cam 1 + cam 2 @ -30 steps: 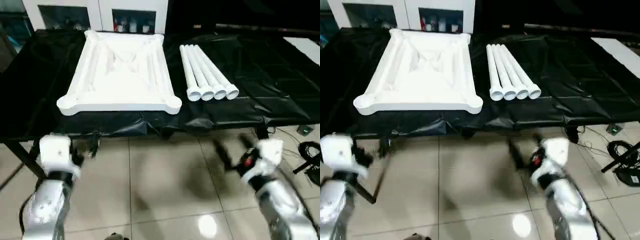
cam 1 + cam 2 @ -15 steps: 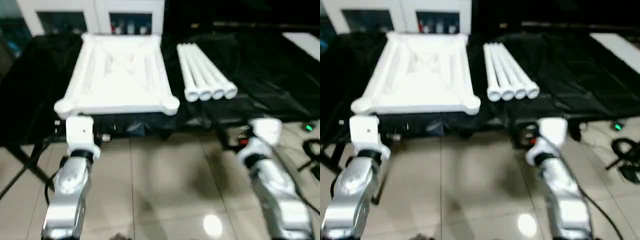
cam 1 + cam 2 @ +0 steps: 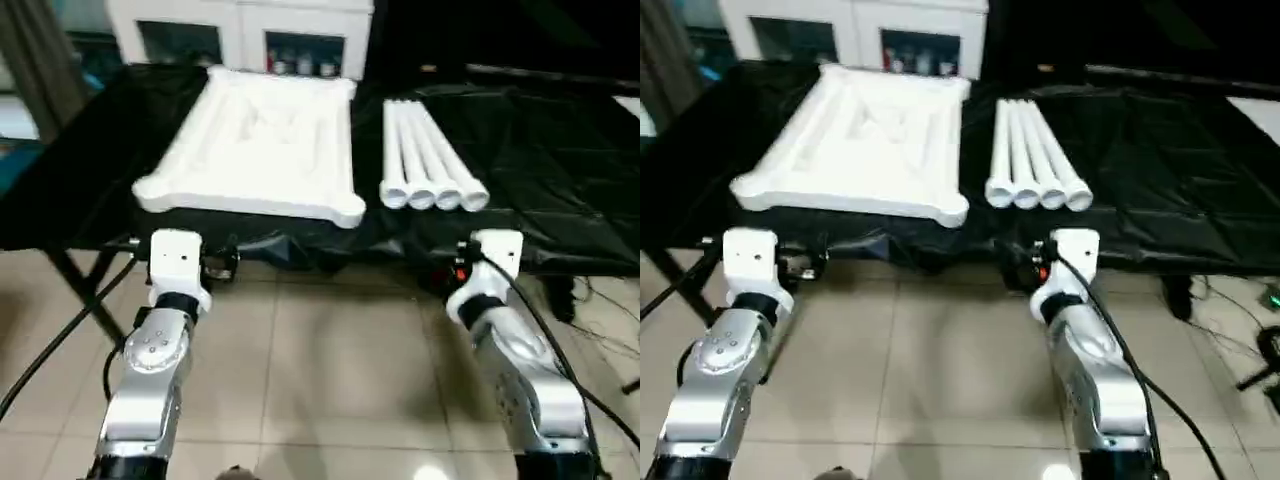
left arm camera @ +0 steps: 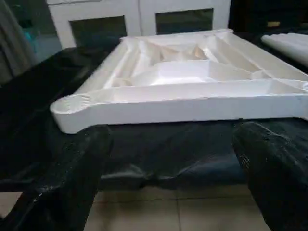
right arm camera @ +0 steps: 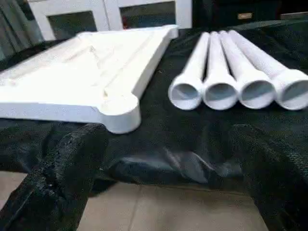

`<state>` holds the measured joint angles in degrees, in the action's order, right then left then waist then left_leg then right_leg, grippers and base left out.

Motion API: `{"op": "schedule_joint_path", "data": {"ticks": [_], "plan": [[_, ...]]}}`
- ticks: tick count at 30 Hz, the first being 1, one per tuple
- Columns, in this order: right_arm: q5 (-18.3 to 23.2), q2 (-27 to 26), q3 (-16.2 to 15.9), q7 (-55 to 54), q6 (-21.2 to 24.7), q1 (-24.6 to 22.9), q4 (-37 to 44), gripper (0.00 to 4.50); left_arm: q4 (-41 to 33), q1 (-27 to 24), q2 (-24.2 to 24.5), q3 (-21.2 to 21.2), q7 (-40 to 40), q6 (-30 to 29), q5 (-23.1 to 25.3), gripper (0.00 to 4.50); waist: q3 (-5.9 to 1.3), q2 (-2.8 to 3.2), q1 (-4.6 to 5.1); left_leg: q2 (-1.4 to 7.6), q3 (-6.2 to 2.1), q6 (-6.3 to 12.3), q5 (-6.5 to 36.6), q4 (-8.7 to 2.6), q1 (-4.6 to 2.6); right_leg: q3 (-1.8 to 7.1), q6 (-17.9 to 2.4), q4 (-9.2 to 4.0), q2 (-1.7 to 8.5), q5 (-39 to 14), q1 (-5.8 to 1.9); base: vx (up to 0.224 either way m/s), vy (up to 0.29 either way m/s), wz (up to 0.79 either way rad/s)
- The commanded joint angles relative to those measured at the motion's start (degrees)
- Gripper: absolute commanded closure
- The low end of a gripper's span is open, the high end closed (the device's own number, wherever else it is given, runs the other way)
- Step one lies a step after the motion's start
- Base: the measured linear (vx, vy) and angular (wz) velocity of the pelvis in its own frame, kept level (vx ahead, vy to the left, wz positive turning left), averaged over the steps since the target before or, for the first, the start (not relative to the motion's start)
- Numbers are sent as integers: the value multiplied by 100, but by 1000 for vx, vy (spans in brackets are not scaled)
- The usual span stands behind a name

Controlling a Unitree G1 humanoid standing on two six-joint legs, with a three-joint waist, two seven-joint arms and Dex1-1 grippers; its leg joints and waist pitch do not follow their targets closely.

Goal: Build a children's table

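Beyond both wide-spread hands — left hand, right hand — lies the children's table.

Both silver forearms extend toward 12 o'clock, roughly parallel. Left gripper and right gripper: fingers spread wide, holding nothing.

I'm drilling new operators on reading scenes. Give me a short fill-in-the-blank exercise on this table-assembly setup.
1. The white table top lies with its ribbed underside facing ____.
2. Beside it lie ____ white tubular legs, side by side.
3. Both rest on a work table draped in ____ sheeting.
4. The left end effector and right end effector are both ____, holding nothing.

Missing words: up; four; black; open
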<state>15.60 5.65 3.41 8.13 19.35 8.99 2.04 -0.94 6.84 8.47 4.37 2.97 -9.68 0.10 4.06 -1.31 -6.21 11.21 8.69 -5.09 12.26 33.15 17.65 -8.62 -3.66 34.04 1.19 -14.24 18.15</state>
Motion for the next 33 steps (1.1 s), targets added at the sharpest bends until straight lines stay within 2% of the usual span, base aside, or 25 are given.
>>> {"op": "schedule_joint_path", "data": {"ticks": [1, 2, 3, 4, 5, 6, 7, 9, 10, 11, 12, 13, 15, 17, 18, 19, 20, 23, 24, 25, 26, 27, 28, 31, 33], "plan": [[2, 86, 101, -1, -25, 65, -102, 3, -82, 43, 33, 41, -9, 5, 21, 0, -156, 103, 165, 508, -270, 258, 4016, -466, -500, -20, 571, -721, 475, -3602, 16, 14, 72, -11], [-23, 98, 103, 15, -42, 101, -151, 3, -73, 58, 40, 52, -39, -4, 15, 0, -137, 178, 97, 867, -418, 218, 4801, -907, -259, 81, 441, 30, 454, -2813, -254, 64, 62, -18], [-29, 103, 105, 21, -49, 118, -170, 3, -68, 67, 40, 50, -49, -7, 17, 0, -170, 220, 59, 809, -386, 182, 5403, -1128, -248, 189, 212, 537, 352, -1418, -231, 64, 62, -18], [-41, 101, 102, 25, -54, 147, -194, 3, -70, 80, 51, 46, -59, -15, 14, 0, -133, 60, 159, 703, -368, 294, 5327, -997, -528, 471, 35, 351, 550, -1516, 3, 94, -7, -7], [-52, 99, 97, 31, -58, 201, -244, 3, -75, 105, 58, 44, -81, -27, 19, 0, -139, -170, 111, 86, -22, 207, 3982, -406, -218, 794, 23, -563, 915, -3518, -236, 143, -54, -10], [-58, 98, 94, 34, -59, 232, -273, 3, -78, 119, 60, 42, -96, -33, 22, 0, -168, -247, -47, -127, 49, 411, 2576, 93, 59, 1012, 292, -828, 1136, -4705, -466, 143, -54, -10], [-46, 59, 80, 55, -34, 285, -305, 3, -92, 129, 62, 62, -116, -61, 34, 0, -262, -260, -206, -91, -81, 703, 972, 595, 379, 1407, 111, -935, 1470, -5061, -734, 131, -26, -12], [-32, 6, 55, 65, -2, 354, -325, 3, -117, 128, 59, 95, -119, -87, 34, 0, -356, -222, -262, -139, -208, 751, 163, 545, 727, 1158, -357, -717, 1123, -3008, -959, 129, 17, 4], [-40, -5, 23, 69, 3, 364, -307, 3, -130, 120, 59, 102, -116, -93, 37, 0, -459, -116, -218, -90, -161, 824, -480, 181, 620, 793, -482, -590, 734, -1530, -908, 164, 36, 16], [-40, -5, 23, 69, 3, 364, -307, 3, -130, 120, 59, 102, -116, -93, 37, 0, -530, 144, -95, 41, -244, 976, -1243, -144, 194, 382, -199, -369, 343, -488, -696, 221, 58, 5], [-35, -11, -2, 83, 6, 357, -276, 3, -156, 107, 54, 106, -114, -106, 38, 0, -562, 236, 76, 281, -633, 1504, -1354, -233, -132, 211, 93, 93, 101, -204, -388, 221, 58, 5], [-34, -12, -5, 87, 6, 356, -272, 3, -160, 106, 53, 106, -115, -109, 38, 0, -686, 179, 311, 883, -1265, 2751, -1560, -180, -954, 307, 426, 747, 229, -1056, 512, 263, 12, -8], [-54, -3, -37, 107, 4, 343, -260, 3, -187, 89, 51, 108, -121, -119, 32, 0, -671, 136, 269, 704, -1218, 3223, -3007, -43, -773, 453, 866, 1006, 336, -660, 810, 218, -30, -14], [-82, 11, -61, 130, -5, 346, -274, 3, -212, 68, 45, 108, -135, -129, 32, 0, -550, -90, 248, 264, -665, 3022, -2391, -198, -409, 603, 724, 720, 371, 485, 900, 141, -29, -15], [-97, 14, -63, 143, -11, 354, -289, 3, -224, 57, 45, 101, -148, -134, 30, 0, -512, -248, 292, 42, -475, 2762, -1593, -192, -273, 734, 443, 312, 448, 856, 710, 132, -34, -11], [-111, 12, -68, 153, -15, 373, -300, 3, -245, 40, 48, 94, -155, -142, 31, 0, -372, -609, 154, -564, -55, 1940, 491, 31, 237, 1203, 748, -439, 594, -771, 113, 100, -45, 6], [-127, 11, -80, 171, -13, 401, -304, 3, -270, 25, 54, 90, -156, -148, 33, 0, -485, -556, 2, -592, -236, 1299, 875, 680, 259, 1657, 90, -650, 1233, -2626, -243, 108, -65, 7], [-146, 15, -117, 196, -7, 433, -311, 3, -287, 26, 60, 104, -149, -157, 36, 0, -386, -352, 22, -248, -464, 425, 157, 734, 565, 1467, -1427, -590, 1304, -1791, -486, 122, -38, -2], [-138, 16, -151, 222, 6, 457, -320, 3, -297, 31, 60, 117, -142, -169, 46, 0, -382, -329, 23, -194, -456, 395, 62, 611, 563, 1360, -1561, -585, 1217, -1578, -476, 124, -2, -5], [-132, 13, -174, 228, 22, 464, -313, 3, -308, 29, 66, 129, -135, -175, 44, 0, -364, -145, 83, -49, -401, 443, -133, 100, 442, 961, -1436, -526, 857, -1565, -358, 123, 39, 2], [-129, 12, -183, 230, 29, 467, -310, 3, -313, 28, 69, 134, -133, -177, 44, 0, -334, 138, 259, 150, -585, 468, 381, -384, 151, 504, -801, -125, 239, -1458, -68, 155, 83, 1], [-101, -6, -201, 248, 26, 476, -297, 3, -343, 4, 81, 156, -124, -181, 28, 0, -435, 129, 426, 380, -839, 700, 686, -427, -305, 426, -557, 210, 148, -1169, 249, 155, 83, 1], [-76, -18, -199, 259, 24, 476, -293, 3, -355, -10, 84, 161, -122, -182, 24, 0, -434, 108, 467, 575, -1036, 951, 1848, -524, -530, 452, -142, 527, 263, -897, 445, 166, 63, 4], [-175, 15, -296, 371, -67, 479, -304, 3, -426, -75, 123, 174, -109, -206, 5, 0, -421, -8, 469, 351, -868, 2242, 977, -419, -595, 452, 361, 591, 349, -94, 738, 129, 17, 5], [-277, 52, -388, 427, -113, 476, -306, 3, -450, -93, 143, 181, -101, -216, -16, 0, -422, -257, 471, -47, -491, 2174, 744, -281, -369, 688, 113, 6, 583, 314, 448, 117, -47, 7]]}}
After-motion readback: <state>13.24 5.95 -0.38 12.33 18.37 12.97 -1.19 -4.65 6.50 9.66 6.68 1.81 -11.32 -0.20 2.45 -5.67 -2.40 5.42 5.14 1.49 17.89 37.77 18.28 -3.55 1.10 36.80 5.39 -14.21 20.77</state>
